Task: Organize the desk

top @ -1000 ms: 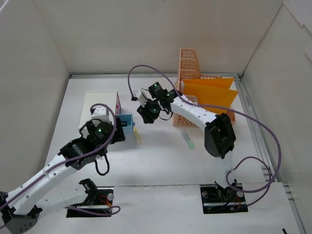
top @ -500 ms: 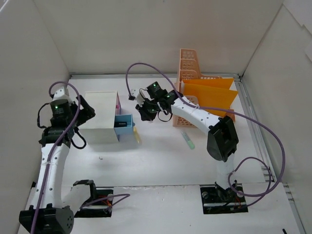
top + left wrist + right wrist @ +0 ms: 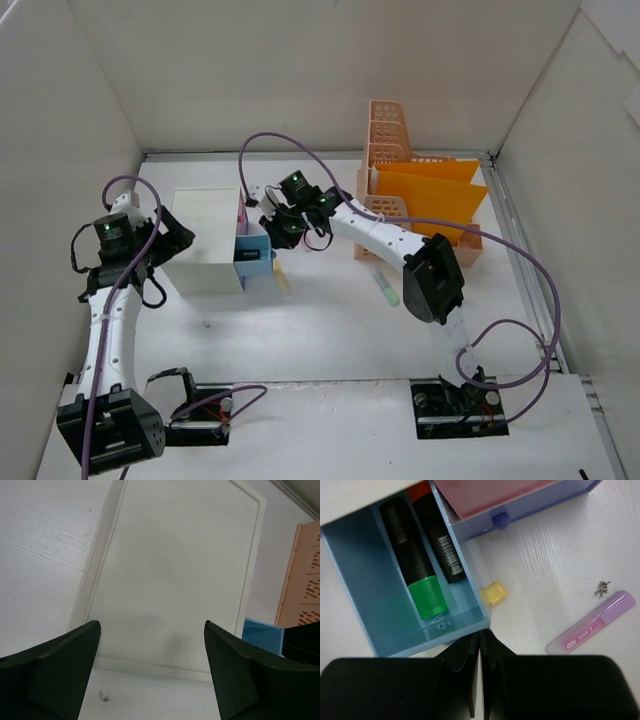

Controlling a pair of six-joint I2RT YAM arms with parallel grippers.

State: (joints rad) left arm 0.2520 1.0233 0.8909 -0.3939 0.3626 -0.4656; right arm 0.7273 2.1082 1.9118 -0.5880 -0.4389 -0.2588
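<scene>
The desk (image 3: 330,330) is a white tabletop. A white drawer unit (image 3: 207,240) stands on it at the left, its blue drawer (image 3: 253,256) pulled out. In the right wrist view the blue drawer (image 3: 365,590) holds a green-capped black marker (image 3: 417,575) and a second black marker (image 3: 442,540). My right gripper (image 3: 479,634) is shut and empty, its tips against the drawer's front edge; it also shows in the top view (image 3: 272,228). My left gripper (image 3: 170,240) is open and empty at the unit's left side, facing the white unit (image 3: 175,570).
A yellow cap (image 3: 493,593) and a pink-purple pen (image 3: 592,622) lie on the desk beside the drawer. A purple drawer with a knob (image 3: 500,520) sits below the blue one. A green pen (image 3: 385,285) lies mid-desk. Orange file holders (image 3: 425,200) stand at the back right.
My left arm has swung from in front of the blue drawer round to the unit's left side. My right gripper has moved left, up to the blue drawer's front.
</scene>
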